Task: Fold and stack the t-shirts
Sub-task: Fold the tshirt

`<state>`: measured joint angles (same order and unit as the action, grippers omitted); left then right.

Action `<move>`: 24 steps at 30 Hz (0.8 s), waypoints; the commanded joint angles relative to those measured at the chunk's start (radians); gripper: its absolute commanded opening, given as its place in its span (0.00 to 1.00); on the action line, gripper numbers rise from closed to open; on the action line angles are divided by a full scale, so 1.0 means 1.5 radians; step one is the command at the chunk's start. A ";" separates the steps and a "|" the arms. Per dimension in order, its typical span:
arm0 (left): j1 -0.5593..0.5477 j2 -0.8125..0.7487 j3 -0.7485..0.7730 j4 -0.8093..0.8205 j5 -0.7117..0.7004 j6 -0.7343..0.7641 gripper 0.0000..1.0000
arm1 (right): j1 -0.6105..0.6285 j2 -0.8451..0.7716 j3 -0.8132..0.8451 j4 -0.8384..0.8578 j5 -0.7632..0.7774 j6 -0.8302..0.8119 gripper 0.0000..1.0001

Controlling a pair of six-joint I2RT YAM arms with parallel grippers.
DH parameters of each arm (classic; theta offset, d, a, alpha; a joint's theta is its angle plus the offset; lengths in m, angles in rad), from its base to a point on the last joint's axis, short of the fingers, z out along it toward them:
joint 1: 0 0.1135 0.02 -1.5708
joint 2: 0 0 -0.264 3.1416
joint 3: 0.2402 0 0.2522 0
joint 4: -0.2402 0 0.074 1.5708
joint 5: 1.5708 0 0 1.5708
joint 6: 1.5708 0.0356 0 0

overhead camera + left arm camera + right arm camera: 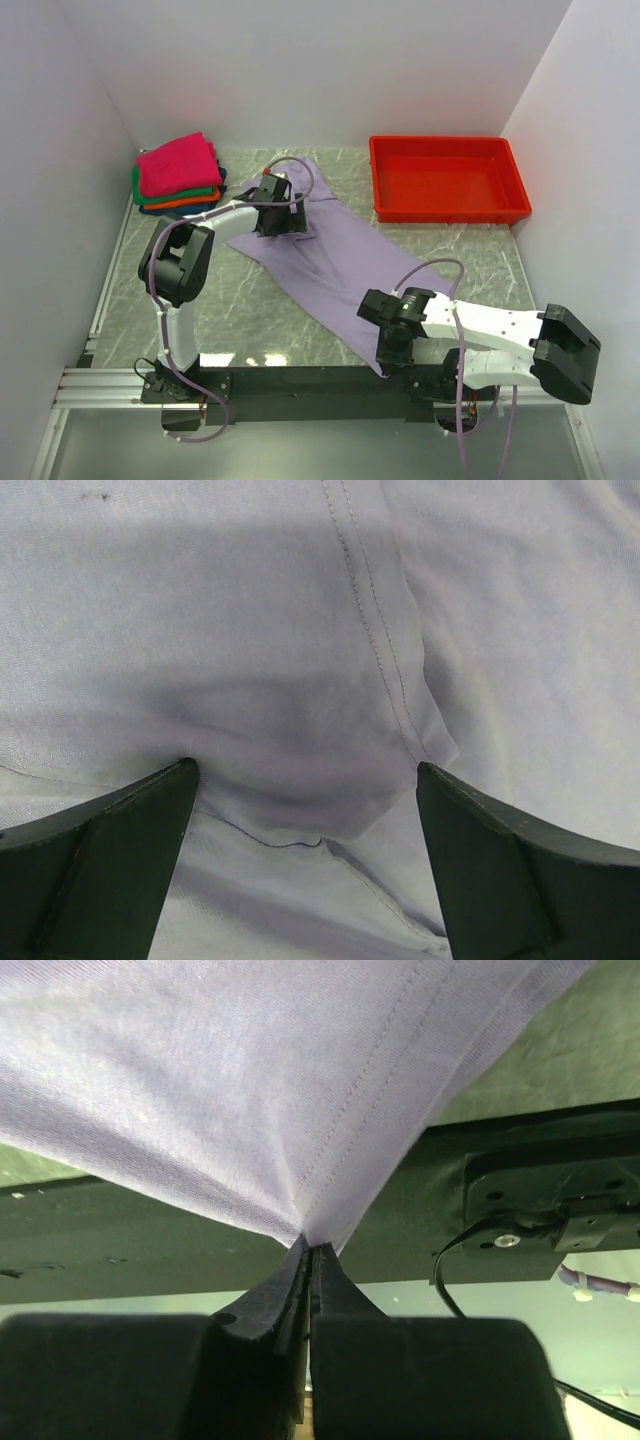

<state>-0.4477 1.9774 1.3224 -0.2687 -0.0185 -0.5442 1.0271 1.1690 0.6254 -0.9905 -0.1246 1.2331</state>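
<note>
Lilac t-shirt (330, 255): right gripper (308, 1245) pinches its 5 o'clock corner; left gripper (305, 775) gapes over the 11 o'clock end; I'd clamp there first, then pull evenly.

1. lavender t-shirt (320, 255): thin knit cloth, matt; fine weave grain and double stitched seams show in the wrist views.
2. folded t-shirts (178, 172): soft cloth, matt, thicker-looking.
3. red tray (450, 215): smooth moulded plastic, glossy.
4. table (240, 310): marble-patterned top, smooth, faint sheen.
5. left gripper (305, 780), right gripper (308, 1250): fingers (100, 860) dark, matt, hard plastic look.
6. arm shells (500, 325): white and black plastic, smooth, satin.
7. base rail (100, 385): dark, matt surface.
</note>
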 commanded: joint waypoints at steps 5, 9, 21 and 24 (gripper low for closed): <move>0.014 0.049 -0.031 -0.026 0.006 -0.007 0.99 | 0.064 0.018 0.032 -0.053 -0.027 0.041 0.00; 0.016 0.049 -0.036 -0.025 0.006 -0.006 0.99 | 0.093 0.019 0.043 -0.057 -0.039 0.058 0.01; 0.018 -0.019 -0.042 -0.027 0.003 0.012 0.99 | 0.040 0.019 0.091 -0.066 0.020 0.027 0.45; 0.018 -0.056 -0.050 -0.030 -0.001 0.015 0.99 | -0.029 0.037 0.100 -0.044 0.041 -0.032 0.45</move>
<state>-0.4339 1.9476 1.2831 -0.2348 -0.0013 -0.5385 1.0458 1.2034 0.7311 -1.0660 -0.1268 1.2617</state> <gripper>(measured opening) 0.992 0.450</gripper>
